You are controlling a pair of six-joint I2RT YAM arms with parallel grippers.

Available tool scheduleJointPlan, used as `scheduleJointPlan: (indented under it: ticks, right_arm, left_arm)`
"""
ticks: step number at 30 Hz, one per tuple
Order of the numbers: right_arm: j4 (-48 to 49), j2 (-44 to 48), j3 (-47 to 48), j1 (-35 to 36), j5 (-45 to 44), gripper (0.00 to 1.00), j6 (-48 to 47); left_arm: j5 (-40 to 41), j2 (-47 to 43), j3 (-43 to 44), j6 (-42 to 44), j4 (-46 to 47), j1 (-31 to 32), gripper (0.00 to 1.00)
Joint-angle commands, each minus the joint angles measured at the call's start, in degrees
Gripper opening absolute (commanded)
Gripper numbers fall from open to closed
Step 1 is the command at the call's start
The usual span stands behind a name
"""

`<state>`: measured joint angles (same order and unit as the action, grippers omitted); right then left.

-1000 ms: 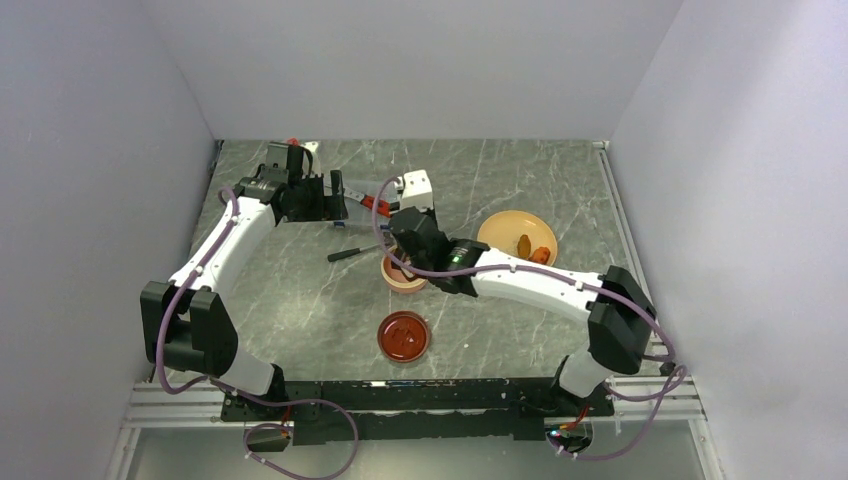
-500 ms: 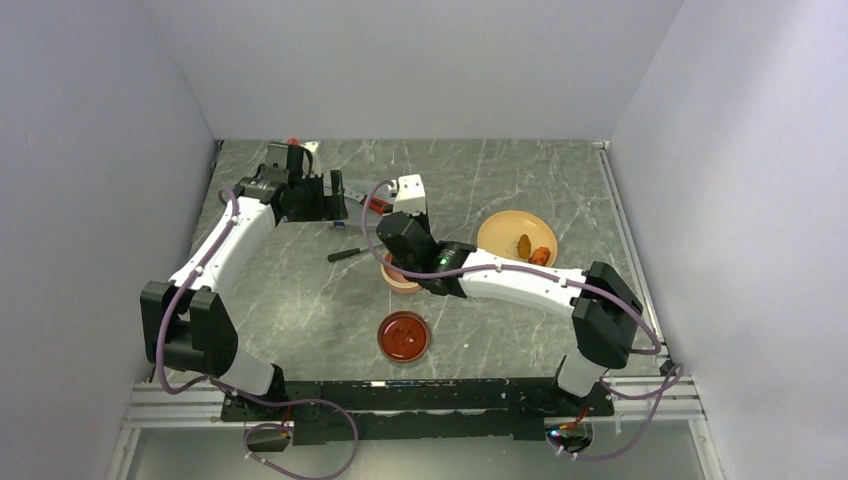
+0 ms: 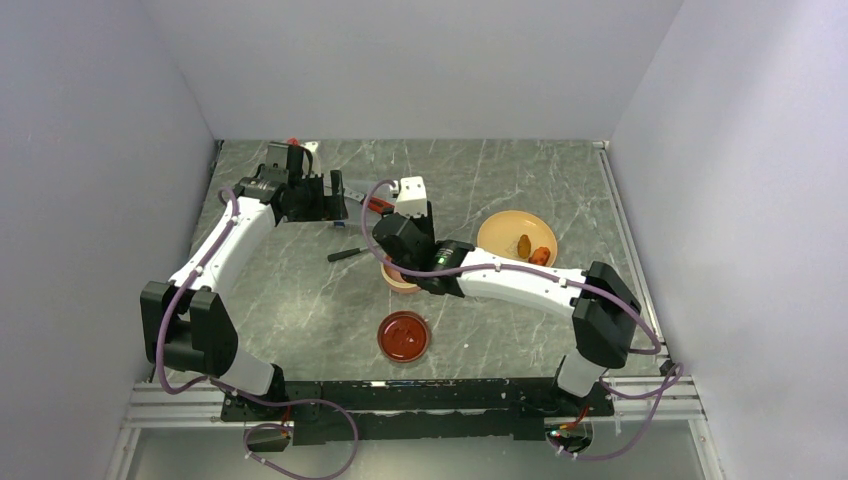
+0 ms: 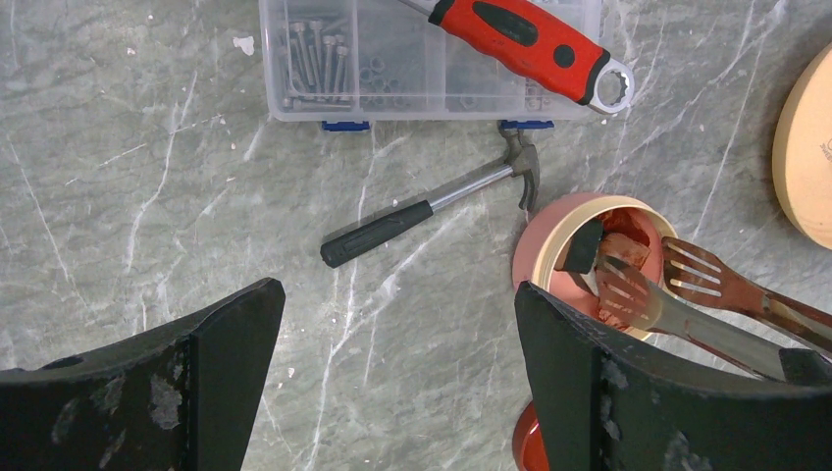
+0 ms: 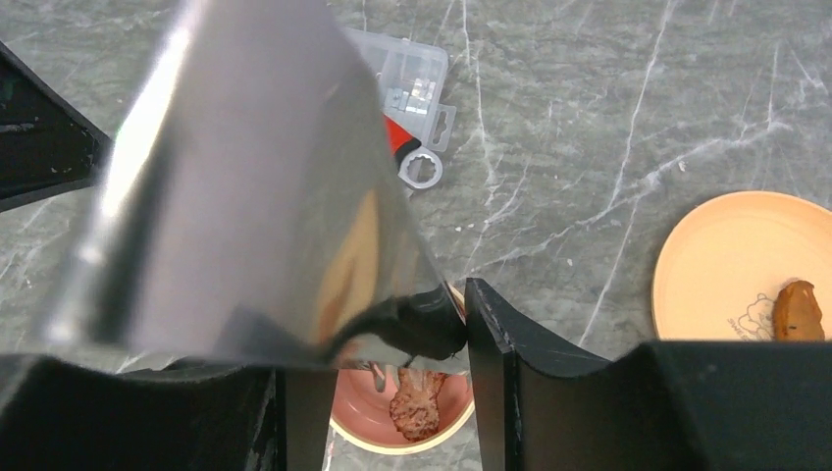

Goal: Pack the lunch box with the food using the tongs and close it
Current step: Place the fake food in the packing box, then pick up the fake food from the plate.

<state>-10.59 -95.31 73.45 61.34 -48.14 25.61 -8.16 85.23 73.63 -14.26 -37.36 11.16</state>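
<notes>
One hammer [image 4: 432, 206] lies between clear case [image 4: 422, 88] and lunch box [image 4: 530, 257].

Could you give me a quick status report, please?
Left gripper open, idle. Right gripper holds tongs over lunch box; food inside. Lid off. Hammer head beside box.

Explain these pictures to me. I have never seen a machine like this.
Two robot arms sit bolted to a table. One picture looks down from above; the other two come from cameras on each wrist. The right hand grips the tongs, whose spread tips reach over the lunch box, where food pieces lie. The left hand hangs open, holding nothing, near a hammer and a clear case with a red wrench. The dark red lid lies apart; a plate holds two more pieces.
</notes>
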Motion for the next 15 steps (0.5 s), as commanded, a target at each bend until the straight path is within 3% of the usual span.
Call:
scheduleJointPlan:
  ticks: [1, 8, 15]
  right_arm:
    - [-0.4, 0.3, 3.4, 0.3, -1.8, 0.51, 0.6]
    - [-0.1, 1.2, 3.6, 0.3, -0.7, 0.55, -0.4]
    - [0.6, 6.7, 3.5, 0.7, 0.0, 0.49, -3.1]
  left_arm:
    - [-0.2, -1.5, 1.1, 0.4, 0.9, -0.3, 0.94]
    - [-0.1, -1.5, 1.1, 0.3, 0.9, -0.3, 0.94]
    - [0.8, -2.3, 0.7, 0.2, 1.4, -0.3, 0.93]
